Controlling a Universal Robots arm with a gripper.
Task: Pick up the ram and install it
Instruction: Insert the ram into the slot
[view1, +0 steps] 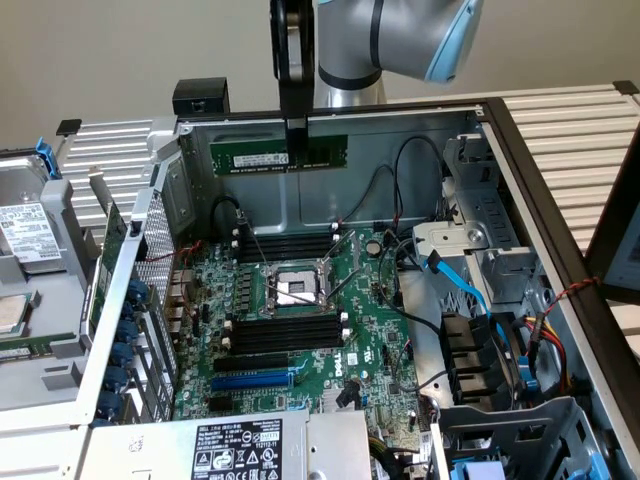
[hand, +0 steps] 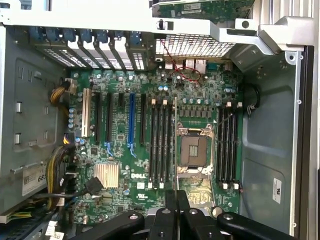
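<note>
Your gripper (view1: 296, 138) is pinched tight on the ram (view1: 250, 157), a long, thin green stick with a white label. It hangs flat in the air by the rim of the grey metal computer case (view1: 310, 200). Below lies the bumpy green motherboard (view1: 375, 345), with long black slots (view1: 290, 330), a blue slot (view1: 252, 381) and a blue cable (view1: 465, 285) nearby.

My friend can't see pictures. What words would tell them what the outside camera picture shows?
The robot's gripper holds the ram, a thin green stick, level in the air over an open computer case. Down inside lies the green motherboard, with long black slots on both sides of the processor socket.
</note>
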